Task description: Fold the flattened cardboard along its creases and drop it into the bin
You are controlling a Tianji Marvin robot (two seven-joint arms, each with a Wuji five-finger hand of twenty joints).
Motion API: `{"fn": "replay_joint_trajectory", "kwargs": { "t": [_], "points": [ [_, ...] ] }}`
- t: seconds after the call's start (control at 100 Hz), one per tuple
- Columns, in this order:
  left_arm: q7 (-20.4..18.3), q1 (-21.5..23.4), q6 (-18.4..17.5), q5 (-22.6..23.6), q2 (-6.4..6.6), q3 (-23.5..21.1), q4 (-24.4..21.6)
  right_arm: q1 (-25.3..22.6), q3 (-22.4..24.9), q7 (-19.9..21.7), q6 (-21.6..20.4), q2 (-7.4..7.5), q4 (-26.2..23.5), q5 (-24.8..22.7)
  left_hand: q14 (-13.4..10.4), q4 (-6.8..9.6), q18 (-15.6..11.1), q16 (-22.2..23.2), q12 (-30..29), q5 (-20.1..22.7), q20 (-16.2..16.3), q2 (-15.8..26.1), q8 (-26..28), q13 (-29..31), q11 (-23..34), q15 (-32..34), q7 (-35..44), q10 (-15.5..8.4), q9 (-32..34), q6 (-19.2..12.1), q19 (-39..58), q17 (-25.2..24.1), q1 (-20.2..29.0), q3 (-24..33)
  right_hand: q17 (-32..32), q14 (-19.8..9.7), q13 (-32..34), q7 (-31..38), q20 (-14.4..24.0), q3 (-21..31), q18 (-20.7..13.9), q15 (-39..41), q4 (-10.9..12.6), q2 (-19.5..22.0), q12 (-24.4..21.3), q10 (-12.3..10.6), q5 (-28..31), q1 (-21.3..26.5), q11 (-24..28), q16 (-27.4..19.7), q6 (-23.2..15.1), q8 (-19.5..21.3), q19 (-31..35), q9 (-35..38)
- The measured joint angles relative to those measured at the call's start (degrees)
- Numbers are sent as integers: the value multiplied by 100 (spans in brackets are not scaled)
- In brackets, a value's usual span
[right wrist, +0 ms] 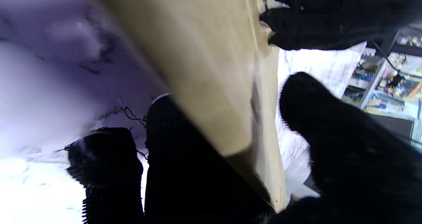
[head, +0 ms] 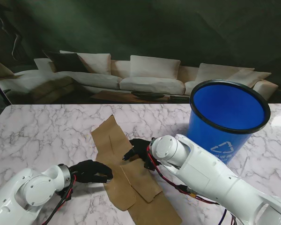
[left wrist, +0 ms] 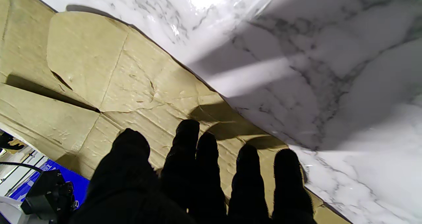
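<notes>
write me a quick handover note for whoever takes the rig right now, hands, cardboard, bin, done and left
Left hand: fingers flat on the cardboard's left edge, pinning it, not gripping.
Right hand: closed on the cardboard's right side, a panel between thumb and fingers in its wrist view.
Cardboard: mid-table, mostly flat.
Bin: upright on the right, nothing visible inside.
Done: both hands placed. Left: fold along the creases, drop in bin.

White recycling-arrows sign on blue bin [head: 223,149], near-facing wall, right side of table; white characters just under sign, too small to read; no other legible text, labels or numbers anywhere.
</notes>
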Motion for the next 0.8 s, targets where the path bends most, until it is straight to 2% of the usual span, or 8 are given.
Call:
{"fn": "replay_joint_trajectory", "kwargs": {
  "t": [0.1,0.29,0.48,0.61,0.68,0.7,0.77,0.8],
  "points": [
    [1,-1,0,0,1,-2,1,49,-47,194,-6,100,-118,-68,122,0,0,4,0,0,0,0,0,64,3,21,0,-90,0,-1,-20,0,0,0,-221,-60,0,-68,-128,145,-239,-636,-472,-182,-157,-5,0,562,55,-208,-175,6,-259,-381],
    [4,-1,0,0,2,-4,5,138,-90,525,27,249,-344,-37,158,0,-1,9,-1,0,0,0,0,81,11,75,0,-296,0,-93,-56,0,0,0,-583,-178,-296,-131,-186,183,-830,-1593,-828,-182,-90,316,-145,939,55,-352,-175,7,-1007,-1553],
    [14,4,-17,-3,-2,-6,5,71,43,417,266,256,-457,30,259,0,-1,16,-2,0,0,0,0,111,13,81,0,-483,0,-246,-57,0,0,0,146,-183,22,-82,-108,255,-893,-1516,-1056,-421,-97,484,2093,1032,-231,-133,-166,-56,-998,-890],
    [69,69,-45,2,-28,-67,-16,-149,249,128,502,223,-627,37,296,0,-1,16,-20,-1,0,0,0,130,-15,82,-1,-484,-13,-248,-58,-1,0,0,282,-184,89,-76,88,321,-892,-1148,-1056,-576,178,501,2837,1036,-375,115,-166,-58,-746,-713],
    [101,153,-52,33,-47,-142,-71,-311,391,-112,566,200,-759,-11,300,0,-1,17,-96,-2,0,0,0,141,-213,82,-2,-484,-66,-209,-58,-1,0,0,294,-182,89,-74,202,420,-891,-951,-1056,-578,397,502,3075,1036,-457,207,-165,261,-629,-692],
    [125,184,-61,55,-53,-169,-93,-368,447,-211,580,187,-800,-33,300,0,-1,17,-102,-2,0,0,0,141,-252,82,-2,-369,-73,-184,-58,-1,0,0,320,-166,89,-73,223,463,-892,-912,-1057,-579,418,502,3132,1036,-486,246,-163,346,-618,-678],
    [217,267,-75,133,-64,-233,-132,-525,597,-562,625,137,-914,-136,372,0,-3,17,-76,-90,0,2,-1,142,-197,82,-35,504,-64,-42,-58,-1,-3,0,331,-102,89,-73,236,476,-892,-743,-1070,-632,487,502,3415,1036,-495,344,-162,433,-593,-605],
    [258,290,-75,138,-65,-240,-132,-560,624,-698,640,115,-937,-189,385,0,-3,17,-78,-98,0,2,-2,144,-244,85,-37,622,-66,-35,-58,-1,-3,0,331,-80,86,-73,239,477,-891,-738,-1071,-634,499,502,3481,1036,-495,344,-162,477,-576,-605]
  ]
}}
